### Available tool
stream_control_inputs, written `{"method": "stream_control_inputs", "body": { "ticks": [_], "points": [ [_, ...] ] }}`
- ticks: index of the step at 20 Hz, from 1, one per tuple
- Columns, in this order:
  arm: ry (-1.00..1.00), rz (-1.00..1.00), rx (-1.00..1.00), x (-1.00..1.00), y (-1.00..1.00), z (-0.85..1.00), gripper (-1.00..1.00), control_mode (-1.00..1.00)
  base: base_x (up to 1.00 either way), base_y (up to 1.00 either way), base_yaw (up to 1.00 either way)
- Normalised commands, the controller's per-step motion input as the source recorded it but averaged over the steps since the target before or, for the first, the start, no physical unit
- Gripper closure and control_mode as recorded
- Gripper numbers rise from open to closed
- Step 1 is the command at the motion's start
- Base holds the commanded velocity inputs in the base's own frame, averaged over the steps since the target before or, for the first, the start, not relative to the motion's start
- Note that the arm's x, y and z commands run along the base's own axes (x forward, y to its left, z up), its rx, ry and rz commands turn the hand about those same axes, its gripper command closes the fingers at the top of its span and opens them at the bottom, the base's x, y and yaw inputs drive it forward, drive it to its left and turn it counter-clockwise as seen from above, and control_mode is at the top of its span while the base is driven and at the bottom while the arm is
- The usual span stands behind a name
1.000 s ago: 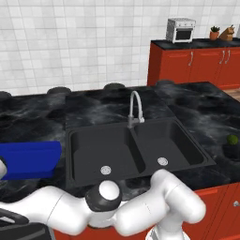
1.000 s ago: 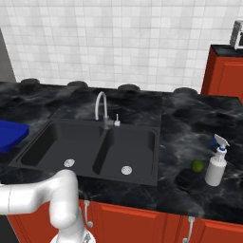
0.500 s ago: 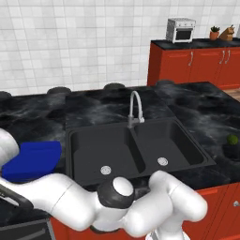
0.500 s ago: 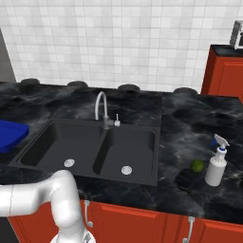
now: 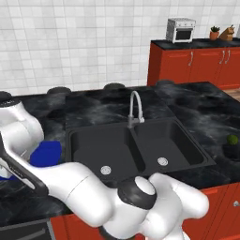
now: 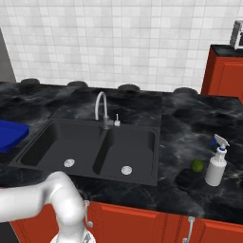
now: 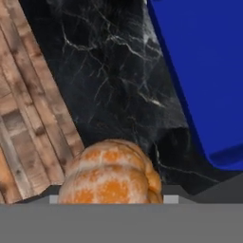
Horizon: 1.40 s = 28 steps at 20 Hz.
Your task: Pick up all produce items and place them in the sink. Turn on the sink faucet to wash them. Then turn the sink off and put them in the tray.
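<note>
A tan-orange lumpy produce item point(image 7: 111, 175) sits low in the hand view, right where my gripper point(image 7: 111, 197) closes; it hides the fingertips and hangs over the dark marble counter beside the blue tray point(image 7: 204, 71). The tray point(image 5: 47, 153) lies left of the black double sink point(image 5: 136, 152), partly behind my arm, and its corner also shows in the right base view point(image 6: 9, 135). The dark green ball point(image 5: 232, 139) rests on the counter right of the sink point(image 6: 102, 154), next to a spray bottle, the ball point(image 6: 197, 165) well apart from my gripper. The silver faucet point(image 5: 135, 105) point(image 6: 100, 107) stands behind the divider.
A white spray bottle point(image 6: 217, 161) stands at the right of the counter. Red cabinets with a toaster oven point(image 5: 181, 29) rise at the back right. Wooden floor point(image 7: 28, 118) shows past the counter's edge in the hand view. Round stool seats line the back.
My arm has swung up and rightwards across the left base view, now covering more of the blue tray. The green ball, sink and faucet have not moved.
</note>
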Motion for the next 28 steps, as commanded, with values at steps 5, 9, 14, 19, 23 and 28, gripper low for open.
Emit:
{"method": "stream_control_inputs", "body": {
  "ticks": [5,9,14,19,23,28],
  "points": [
    [0.08,-0.21,0.0,0.0,-0.79,0.03,1.0,-1.0,0.0,0.0,0.0],
    [0.08,-0.22,0.0,0.0,-0.74,0.0,1.0,-1.0,0.0,0.0,0.0],
    [0.03,-0.22,0.0,-0.02,-0.72,0.03,1.0,-1.0,0.0,0.0,0.0],
    [-0.01,-0.21,0.0,-0.18,-0.69,0.09,1.0,-1.0,0.0,0.0,0.0],
    [-0.06,-0.2,-0.02,-0.24,-0.65,0.14,1.0,-1.0,0.0,0.0,0.0],
    [-0.09,-0.19,-0.04,-0.19,-0.63,0.16,1.0,-1.0,0.0,0.0,0.0]
  ]
}}
